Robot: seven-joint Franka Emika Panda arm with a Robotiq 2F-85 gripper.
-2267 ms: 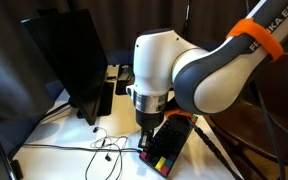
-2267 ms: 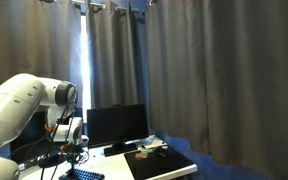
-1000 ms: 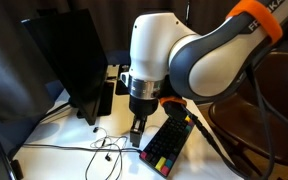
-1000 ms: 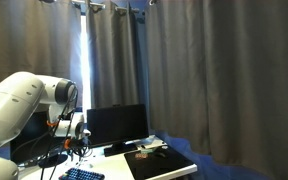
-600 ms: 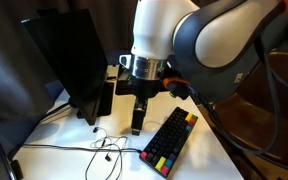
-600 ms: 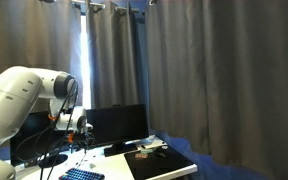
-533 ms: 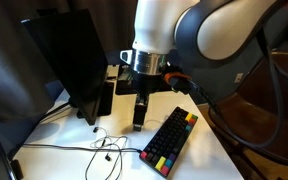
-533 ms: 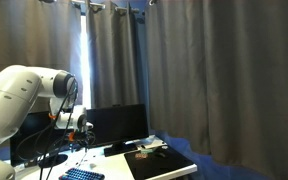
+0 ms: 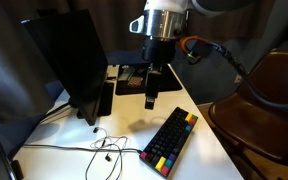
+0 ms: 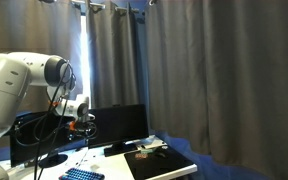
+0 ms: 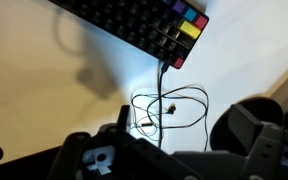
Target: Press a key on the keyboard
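While my fingers hang wide open, empty, above white surface: next, keep rising away from compact black rainbow-edged keyboard.

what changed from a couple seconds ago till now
The gripper went from down at the keyboard to well above it, and the arm swung up with it. Nothing was taken hold of or let go. The keyboard, the monitor and the thin cable on the table stayed where they were.
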